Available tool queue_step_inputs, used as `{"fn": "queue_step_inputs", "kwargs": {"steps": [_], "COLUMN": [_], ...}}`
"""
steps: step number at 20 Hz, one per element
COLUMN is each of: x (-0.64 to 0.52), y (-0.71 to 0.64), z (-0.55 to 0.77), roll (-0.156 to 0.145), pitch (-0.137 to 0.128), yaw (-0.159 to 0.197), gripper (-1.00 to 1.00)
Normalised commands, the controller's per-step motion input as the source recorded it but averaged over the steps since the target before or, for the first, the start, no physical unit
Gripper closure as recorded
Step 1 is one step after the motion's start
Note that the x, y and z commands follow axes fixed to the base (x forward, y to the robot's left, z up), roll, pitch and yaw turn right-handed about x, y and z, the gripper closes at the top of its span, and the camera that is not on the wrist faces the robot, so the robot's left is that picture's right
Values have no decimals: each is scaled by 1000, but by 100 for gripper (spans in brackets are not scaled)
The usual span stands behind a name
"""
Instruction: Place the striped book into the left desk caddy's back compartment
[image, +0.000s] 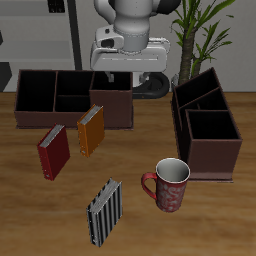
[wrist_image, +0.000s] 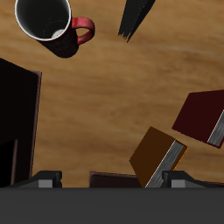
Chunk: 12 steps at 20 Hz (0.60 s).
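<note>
The striped book (image: 104, 211) stands upright on the table (image: 40, 215) in the lower middle of the exterior frame, close to the front edge, a little apart from the red mug (image: 168, 183). In the wrist view I catch only a dark wedge of it (wrist_image: 137, 17) near the mug (wrist_image: 48, 26). I judge it thin, stiff and light, with a smooth cover that could slip, so I would pinch it across its thickness along the top edge, since standing upright it offers that edge to bite on.

The gripper (image: 128, 78) hangs high at the back of the table, over the wide caddy (image: 72, 97), well away from the book. Its fingers are barely visible along the edge of the wrist view, and I cannot tell whether they stand apart or together; nothing is between them.

The left desk caddy (image: 205, 125) sits at the right of the exterior frame, running lengthwise. Its large square bin is nearer the front, and the back compartment (image: 196, 92) is the narrow divided section farther back. Both look empty to me, though the interiors are dark. The wide caddy at the upper left also looks empty. The red book (image: 55, 151) and orange book (image: 90, 130) lie just in front of it.
</note>
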Motion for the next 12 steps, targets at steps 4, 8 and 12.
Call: {"fn": "queue_step_inputs", "kwargs": {"steps": [4, 8, 12], "x": [55, 140, 239], "y": [-21, -23, -32], "z": [17, -9, 68], "roll": [-36, -20, 21], "pitch": [-9, 3, -9], "yaw": [-10, -8, 16], "gripper": [-100, -100, -100]}}
